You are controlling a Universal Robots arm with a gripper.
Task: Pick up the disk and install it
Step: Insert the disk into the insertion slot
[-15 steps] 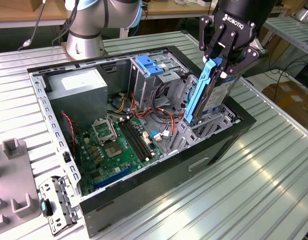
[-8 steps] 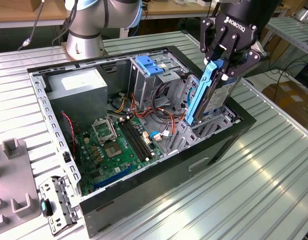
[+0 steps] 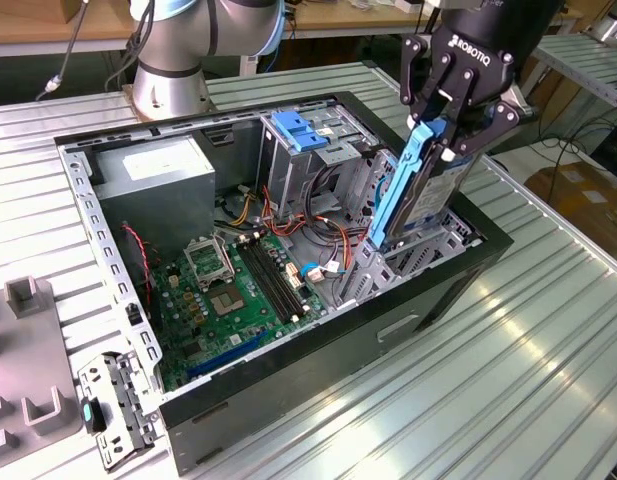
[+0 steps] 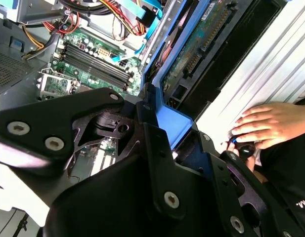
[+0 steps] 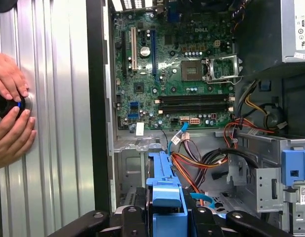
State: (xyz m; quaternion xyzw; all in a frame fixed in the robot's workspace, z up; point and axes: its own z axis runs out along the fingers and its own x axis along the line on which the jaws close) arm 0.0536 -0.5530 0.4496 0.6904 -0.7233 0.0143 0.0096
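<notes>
The claw is closed on the disk, its black fingers clamping the disk's upper end from both sides. The disk stands steeply tilted over the corner of the open computer case at the exterior view's right. Its lower end sits down among the silver metal bays inside the case, and its upper end rises above the case rim. A bright blue rail runs along the disk's edge that faces the middle of the case, with the grey metal body behind it. In the second wrist view the green circuit board on the disk's flat face shows beyond the claw's black links

The case lies on its side on a ridged metal table. Inside it are a green motherboard, a grey box with a white label toward the exterior view's left, and a tangle of red, yellow and orange wires. A silver cage with a wide blue clip stands just beside the disk, toward the exterior view's left. The arm's round base stands on the table behind the case. At the exterior view's left a grey plastic block and a small metal bracket lie on the table near the case

In the first wrist view one hand and a second hand of a person rest on the table outside the case wall, their fingers around a black knob
</notes>
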